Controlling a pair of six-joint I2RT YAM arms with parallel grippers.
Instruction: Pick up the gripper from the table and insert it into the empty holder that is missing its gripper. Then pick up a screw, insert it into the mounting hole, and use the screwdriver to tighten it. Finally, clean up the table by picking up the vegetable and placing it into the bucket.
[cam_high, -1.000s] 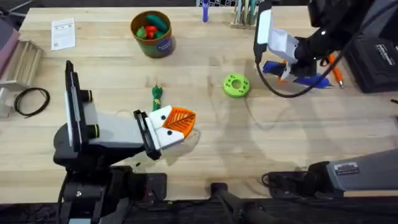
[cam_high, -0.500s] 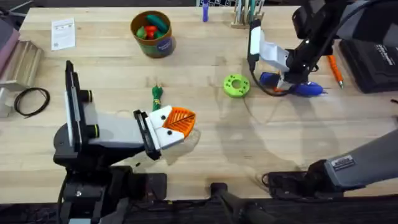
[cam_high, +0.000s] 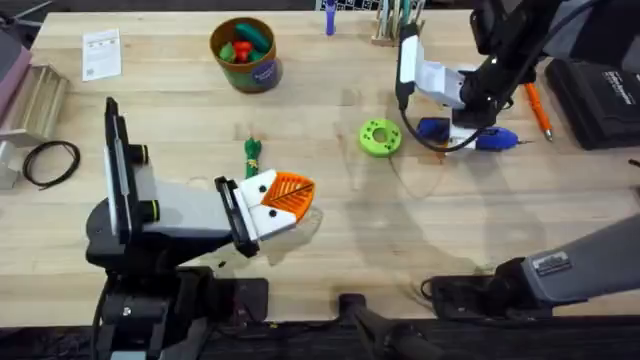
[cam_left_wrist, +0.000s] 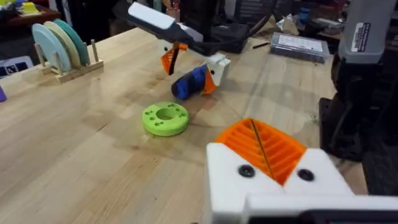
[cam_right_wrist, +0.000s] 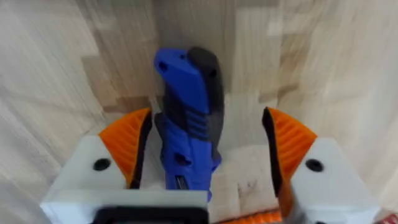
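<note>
The right gripper (cam_high: 455, 112) stood low over the far right part of the table (cam_high: 420, 230), its white fingers with orange pads spread wide. The single blue screwdriver (cam_right_wrist: 186, 124) lay flat on the wood between those pads (cam_right_wrist: 127, 146), near one pad and apart from the other, with bare table showing in the gap. In the overhead view one end of the screwdriver (cam_high: 495, 140) stuck out past the fingers toward the table's right edge, where a thin orange pen-like tool (cam_high: 538, 110) and a dark case (cam_high: 605, 100) crowded the room.

One flat green ring-shaped disc (cam_high: 380, 137) sat just beside the right gripper on the side toward the table's middle. Beyond it the wood was open all the way to the left gripper (cam_high: 283, 200), which rested low near the table's front. Both of its orange pads (cam_left_wrist: 264, 146) sat pressed together with no gap, holding nothing. One small green vegetable (cam_high: 252, 153) with a yellowish end lay just beside that gripper's white fingers, toward the table's back. Farther off, near the back edge, one tan bucket (cam_high: 252, 70) held a heap of red and green toy vegetables (cam_high: 243, 42). A white card (cam_high: 101, 53) and a coiled black cable (cam_high: 50, 162) lay by the left edge.
</note>
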